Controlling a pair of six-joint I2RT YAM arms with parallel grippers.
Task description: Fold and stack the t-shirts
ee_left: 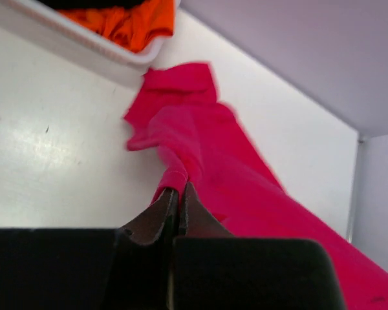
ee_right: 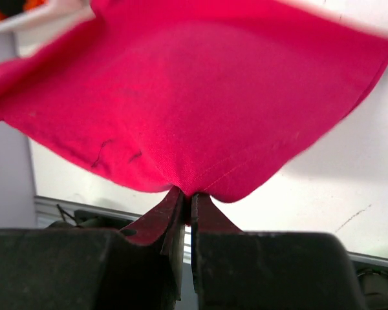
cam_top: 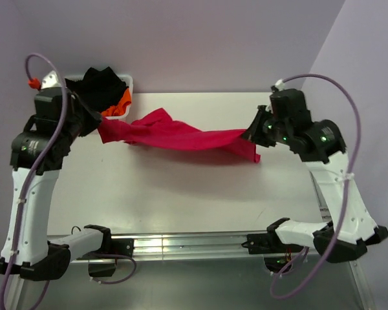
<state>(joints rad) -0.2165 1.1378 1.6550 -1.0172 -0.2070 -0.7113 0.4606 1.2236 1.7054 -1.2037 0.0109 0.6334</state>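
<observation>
A crimson red t-shirt (cam_top: 181,134) hangs stretched between both grippers above the white table (cam_top: 181,194). My left gripper (cam_top: 101,126) is shut on its left end, near the basket; in the left wrist view the gripper (ee_left: 180,188) pinches a rolled fold of the shirt (ee_left: 207,155). My right gripper (cam_top: 251,134) is shut on the right end; in the right wrist view the gripper (ee_right: 187,197) pinches the hem of the shirt (ee_right: 194,97), which spreads above it. An orange shirt (cam_top: 121,103) and a black one (cam_top: 98,84) lie in the basket.
A white mesh basket (cam_top: 129,84) stands at the table's back left corner, its rim also in the left wrist view (ee_left: 84,45). Purple-grey walls close the back and right. A metal rail (cam_top: 187,244) runs along the near edge between the arm bases.
</observation>
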